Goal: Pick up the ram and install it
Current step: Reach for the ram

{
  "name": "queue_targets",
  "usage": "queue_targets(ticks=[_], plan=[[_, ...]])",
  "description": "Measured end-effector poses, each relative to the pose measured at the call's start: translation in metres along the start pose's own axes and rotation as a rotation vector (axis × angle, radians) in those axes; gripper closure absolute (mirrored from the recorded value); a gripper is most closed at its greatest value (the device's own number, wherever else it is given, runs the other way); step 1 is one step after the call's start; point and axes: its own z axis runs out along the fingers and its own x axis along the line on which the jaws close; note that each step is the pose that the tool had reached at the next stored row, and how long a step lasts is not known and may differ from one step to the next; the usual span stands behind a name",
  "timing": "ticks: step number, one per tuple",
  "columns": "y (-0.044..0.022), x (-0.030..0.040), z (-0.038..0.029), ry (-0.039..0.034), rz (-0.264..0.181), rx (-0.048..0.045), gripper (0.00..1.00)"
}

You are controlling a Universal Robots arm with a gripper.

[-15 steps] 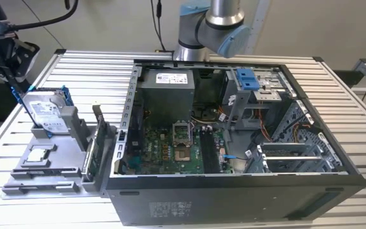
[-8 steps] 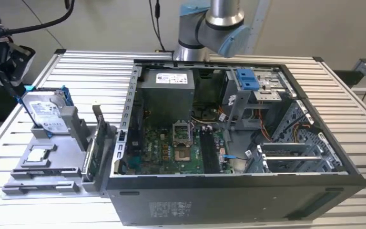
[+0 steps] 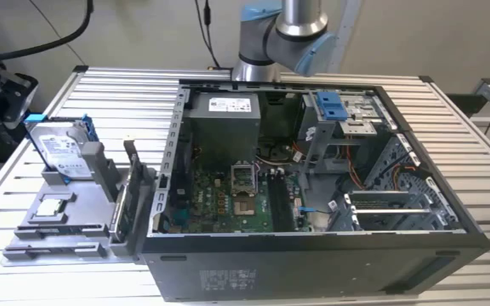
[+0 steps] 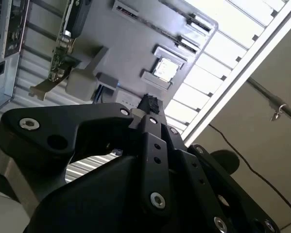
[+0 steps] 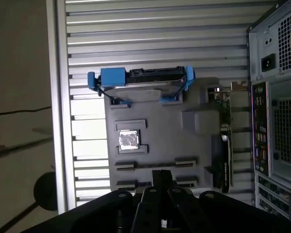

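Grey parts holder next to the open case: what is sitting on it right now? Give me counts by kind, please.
On the grey parts holder, in the exterior view:
Hard drive in a blue frame: 1
Processor chip: 1
Upright green circuit card: 1
RAM stick: 2
Total: 5

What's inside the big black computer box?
A green board, a grey power box, a blue bracket and wires. Whatever lies under the power box and behind the metal cage is hidden.
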Motion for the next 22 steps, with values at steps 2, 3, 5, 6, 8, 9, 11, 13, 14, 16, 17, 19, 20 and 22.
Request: queue_targets(ticks=[2,3,5,6,8,9,11,13,14,16,17,19,20,22], plan=[[-0.0060,-0.0004,0.0001,0.0002,0.000,0.0000,0.89],[-0.0093,-0.0006,0.0004,0.0005,0.000,0.0000,0.89],[-0.0152,-0.0010,0.0008,0.0021,0.000,0.0002,0.89],[-0.0178,-0.0012,0.0011,0.0030,0.000,0.0002,0.89],[-0.0223,-0.0015,0.0019,0.0052,0.000,0.0003,0.89],[-0.0247,-0.0017,0.0022,0.0069,0.000,0.0005,0.89],[-0.0286,-0.0020,0.0029,0.0103,0.000,0.0007,0.89],[-0.0307,-0.0021,0.0038,0.0137,0.001,0.0009,0.89],[-0.0317,-0.0022,0.0046,0.0156,0.001,0.0010,0.89],[-0.0347,-0.0023,0.0059,0.0184,0.001,0.0013,0.89],[-0.0387,-0.0026,0.0064,0.0190,0.001,0.0014,0.89],[-0.0455,-0.0030,0.0079,0.0190,0.001,0.0013,0.89],[-0.0480,-0.0032,0.0086,0.0191,0.001,0.0013,0.89],[-0.0555,-0.0038,0.0099,0.0192,0.001,0.0013,0.89]])
